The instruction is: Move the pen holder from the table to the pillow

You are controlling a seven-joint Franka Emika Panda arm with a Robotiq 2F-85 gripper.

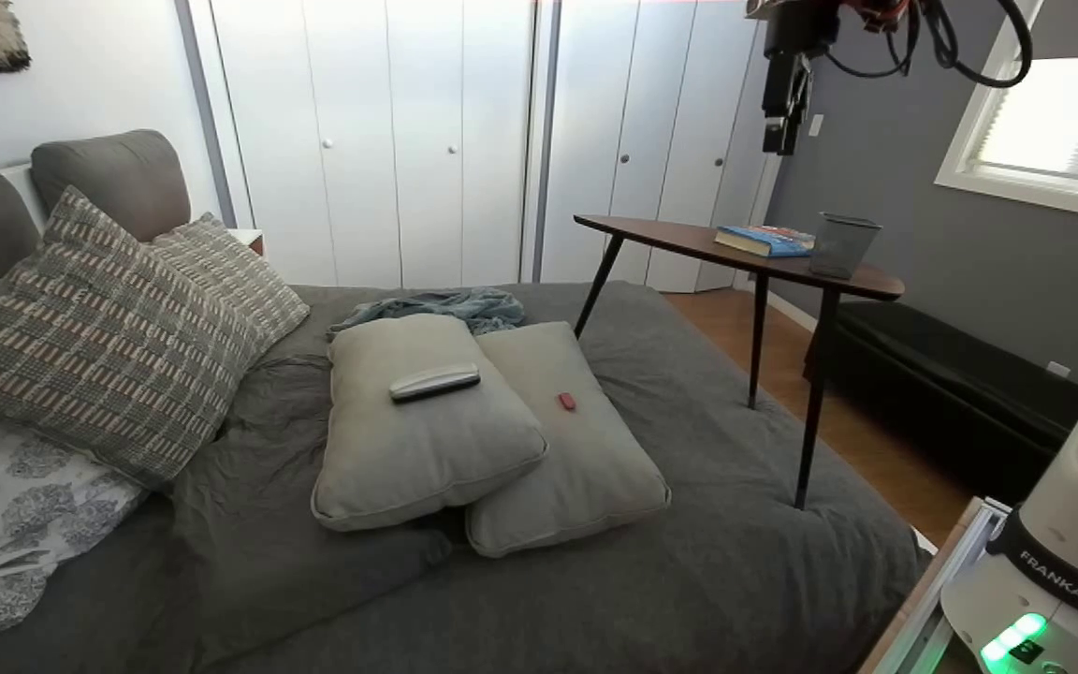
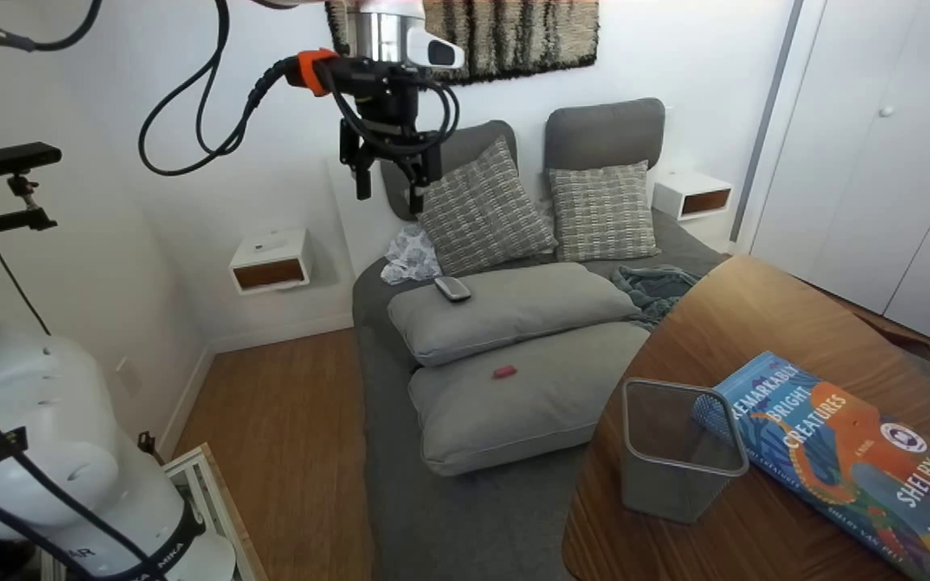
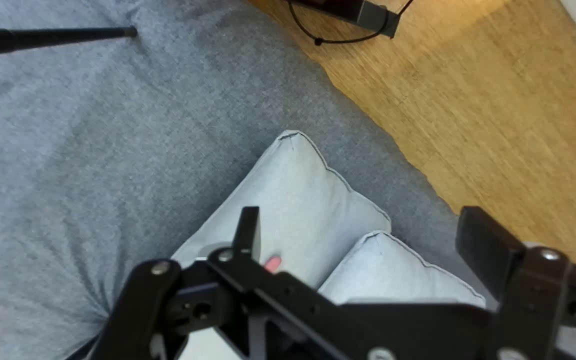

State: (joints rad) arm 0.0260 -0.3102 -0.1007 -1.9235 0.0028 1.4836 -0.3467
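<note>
The pen holder, a dark mesh open-topped bin, stands upright on the brown table in both exterior views [image 1: 843, 247] [image 2: 675, 476]. The table [image 1: 651, 232] [image 2: 723, 323] stands on the bed; one leg [image 3: 68, 39] shows in the wrist view. Two light grey pillows lie overlapping on the bed: an upper pillow [image 1: 427, 449] [image 2: 513, 311] [image 3: 378, 270] and a lower pillow [image 1: 576, 477] [image 2: 538, 395] [image 3: 308, 200]. My gripper [image 1: 779, 140] [image 2: 390, 195] [image 3: 360, 220] is open and empty, high in the air, apart from the holder and pillows. The holder is out of the wrist view.
A blue book [image 1: 764, 241] [image 2: 844, 460] lies beside the holder on the table. A grey-black case [image 1: 434, 382] [image 2: 453, 288] lies on the upper pillow. A small red item [image 1: 566, 402] [image 2: 504, 372] [image 3: 272, 264] lies on the lower pillow. Patterned cushions [image 1: 118, 346] lean at the headboard.
</note>
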